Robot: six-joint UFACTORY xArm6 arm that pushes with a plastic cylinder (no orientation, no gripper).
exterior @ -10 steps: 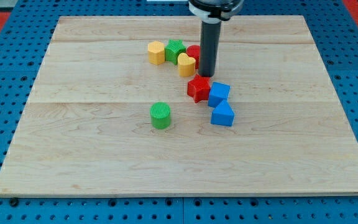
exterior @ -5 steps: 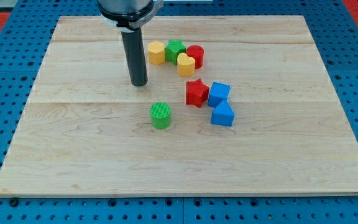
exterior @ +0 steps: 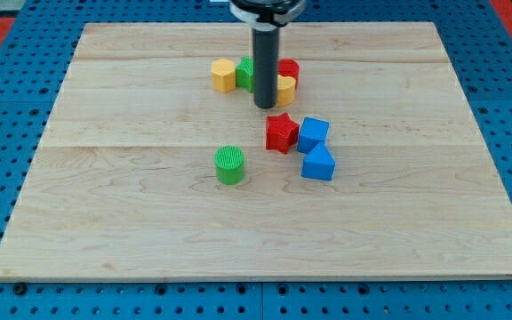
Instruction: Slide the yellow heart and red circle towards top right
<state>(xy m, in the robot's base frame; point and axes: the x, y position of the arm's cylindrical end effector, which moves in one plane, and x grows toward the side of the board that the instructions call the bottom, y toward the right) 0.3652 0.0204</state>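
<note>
With no pincer to open or close, the tip [exterior: 264,106] sits just left of and touching the yellow heart [exterior: 284,89], the red circle [exterior: 289,69] right behind, so it should push steadily right and far, keeping both together.

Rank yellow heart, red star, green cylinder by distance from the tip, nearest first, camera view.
Measured from my tip:
1. yellow heart, right beside it, toward the view's top right.
2. red star, just below, slightly right.
3. green cylinder, farthest, toward the view's bottom left.

My tip [exterior: 265,106] touches the heart's [exterior: 284,89] left, above the star [exterior: 281,132].
</note>
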